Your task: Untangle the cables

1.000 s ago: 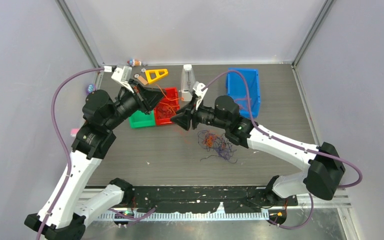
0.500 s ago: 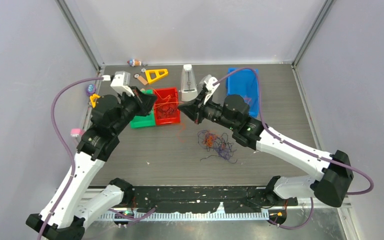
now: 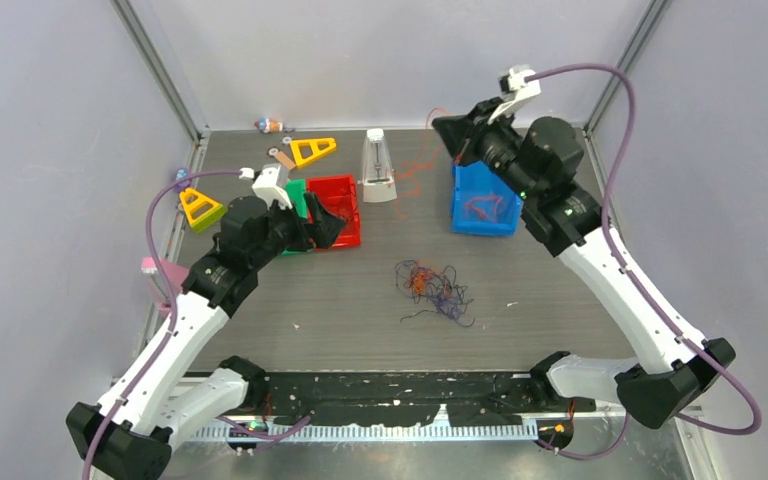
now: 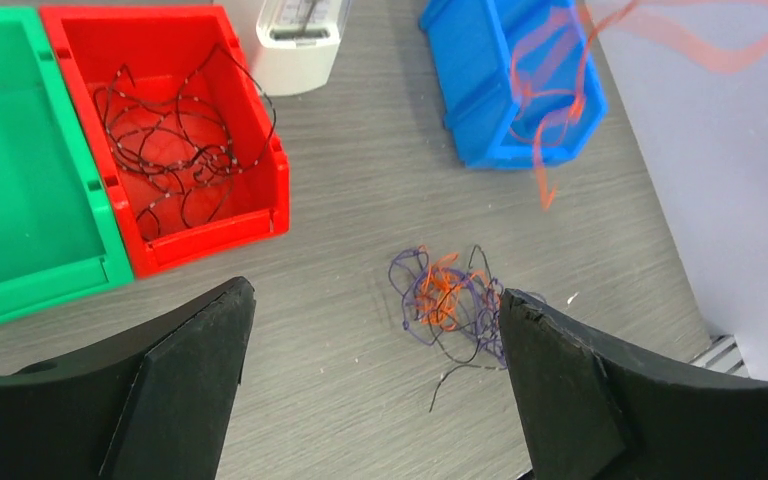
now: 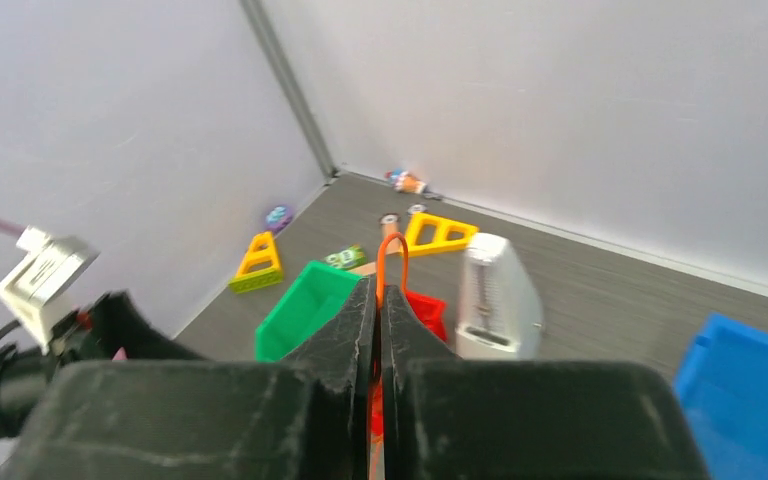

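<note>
Pinching one orange-red cable (image 5: 391, 237) in the right hand (image 3: 447, 128), fingers pressed flat together on the strand, raised high at 1 o'clock above the blue bin (image 3: 480, 226). Lifted that far, most likely, to draw the whole length free of everything else and to let the slack trail down toward the bin. Already holding other orange-red lengths (image 3: 480, 207), so probably the bin meant for this colour.

Looks like sorting by colour as a way of untangling: black strands (image 4: 175, 140) coiled loosely in the red bin (image 4: 215, 225) at 10 o'clock, side by side with a green bin (image 4: 20, 150) and touching it.

Spread wide and gripping nothing, the left hand (image 3: 332, 222), hovering well above the near corner of the red bin. Placed there, by the look of it, to stay out of the lifted strand's path while aimed at the next pick, with the wrist view framing the work between the two fingers.

Left on the tabletop (image 3: 340, 300), a little toward 4 o'clock from the middle and well apart from every bin: the clump (image 3: 433, 285) of orange, purple and black strands, loose ends straggling outward. Much of the job, then, not yet done.
</note>
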Robot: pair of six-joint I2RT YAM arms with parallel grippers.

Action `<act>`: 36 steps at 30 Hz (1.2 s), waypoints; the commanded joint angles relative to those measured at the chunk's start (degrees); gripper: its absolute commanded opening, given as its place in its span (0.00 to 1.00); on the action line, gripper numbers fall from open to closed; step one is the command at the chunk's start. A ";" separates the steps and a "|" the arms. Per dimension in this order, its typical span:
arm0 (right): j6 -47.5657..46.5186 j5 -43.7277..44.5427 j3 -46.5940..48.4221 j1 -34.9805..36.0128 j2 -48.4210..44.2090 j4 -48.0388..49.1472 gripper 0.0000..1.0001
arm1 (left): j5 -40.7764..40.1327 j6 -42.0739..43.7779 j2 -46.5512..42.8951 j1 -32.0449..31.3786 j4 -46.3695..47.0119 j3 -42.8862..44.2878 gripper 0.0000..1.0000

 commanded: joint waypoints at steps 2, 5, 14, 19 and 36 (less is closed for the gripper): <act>1.74 -2.19 6.16 -7.24 1.20 -8.10 0.05 | 4.59 2.25 0.47 0.05 4.43 -3.51 0.93; 1.74 -2.66 7.94 -11.19 3.01 -10.09 0.05 | 8.32 2.50 1.39 -0.03 7.85 -5.84 0.93; 1.92 -0.85 9.27 -17.72 8.03 -11.83 0.05 | 10.64 2.39 5.38 -3.46 15.96 -11.12 0.90; 1.67 2.22 6.69 -19.74 9.38 -11.93 0.05 | 11.66 5.66 10.85 -7.82 24.64 -13.10 0.88; -1.89 8.53 8.06 -23.70 17.72 -13.66 0.05 | 15.97 13.96 25.13 -10.14 46.09 -15.47 0.87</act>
